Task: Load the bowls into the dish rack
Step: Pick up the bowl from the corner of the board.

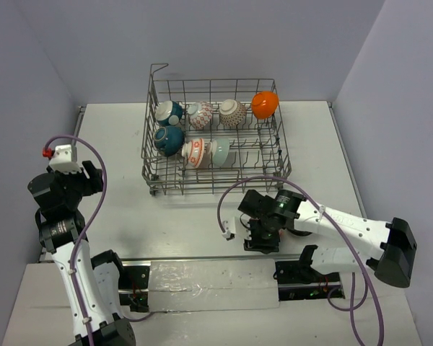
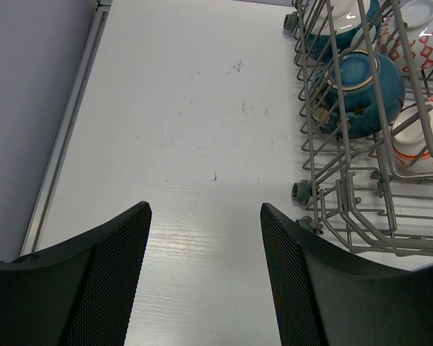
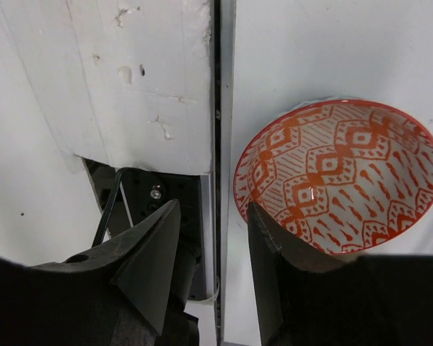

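Overhead and wrist views of the loading bench (image 1: 115, 144). The dish rack (image 1: 202, 184) stood at the far centre of the bench and held seven bowls on their sides between its tines. The far row, from left to right, comprised the far teal bowl (image 1: 169, 112), a red-patterned bowl (image 1: 200, 114), a grey-patterned bowl (image 1: 232, 112) and an orange bowl (image 1: 265, 104). The near row comprised the near teal bowl (image 1: 169, 139), an orange-banded white bowl (image 1: 193, 151) and a pale green bowl (image 1: 221, 153).

The left claw (image 2: 203, 209) hung over bare bench to the left of the rack, with its jaws apart and nothing between them.

The right claw (image 3: 213, 205) was lowered near the near edge of the bench, just near of the rack. Its jaws were apart, and the bench edge and part of an eighth bowl's rim showed in the gap. This orange-patterned bowl (image 3: 339, 187) stood upright on the bench just by one finger (image 3: 270, 274). Whether that finger touched its rim could not be told.
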Robot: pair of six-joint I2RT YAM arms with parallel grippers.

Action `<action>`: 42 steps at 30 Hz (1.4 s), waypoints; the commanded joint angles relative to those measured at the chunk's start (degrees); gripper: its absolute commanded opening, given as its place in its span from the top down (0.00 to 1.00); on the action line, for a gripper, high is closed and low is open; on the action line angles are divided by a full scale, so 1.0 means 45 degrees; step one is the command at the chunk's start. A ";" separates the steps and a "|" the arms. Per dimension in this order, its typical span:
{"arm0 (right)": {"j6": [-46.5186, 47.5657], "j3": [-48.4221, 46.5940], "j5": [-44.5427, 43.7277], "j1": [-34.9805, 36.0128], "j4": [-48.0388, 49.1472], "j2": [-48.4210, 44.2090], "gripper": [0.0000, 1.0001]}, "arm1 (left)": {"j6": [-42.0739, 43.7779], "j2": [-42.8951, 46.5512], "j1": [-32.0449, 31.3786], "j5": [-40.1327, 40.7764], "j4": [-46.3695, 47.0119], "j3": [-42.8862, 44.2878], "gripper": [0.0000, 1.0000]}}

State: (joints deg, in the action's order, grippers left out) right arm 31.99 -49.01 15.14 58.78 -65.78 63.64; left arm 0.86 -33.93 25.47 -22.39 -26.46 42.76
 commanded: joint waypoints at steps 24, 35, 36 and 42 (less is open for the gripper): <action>0.0235 -0.0729 -0.0277 0.0316 0.1043 0.2186 0.51 | 0.0530 -0.0526 0.0081 -0.0863 -0.0253 0.0399 0.38; 0.0138 -0.1002 -0.0531 0.0335 0.1258 0.3045 0.53 | 0.0648 -0.0526 0.0081 -0.1175 -0.0214 0.0244 0.39; 0.0118 -0.1060 -0.0532 0.0355 0.1258 0.3104 0.53 | 0.0667 -0.0468 0.0081 -0.1176 -0.0195 0.0224 0.39; 0.0001 -0.1198 -0.0629 0.0374 0.1258 0.3261 0.56 | 0.0687 -0.0155 0.0081 -0.1312 -0.0253 0.0185 0.39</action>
State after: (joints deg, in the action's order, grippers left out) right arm 32.38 -52.10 12.99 59.88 -60.88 78.15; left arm 2.98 -35.48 25.54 -26.30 -28.73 42.78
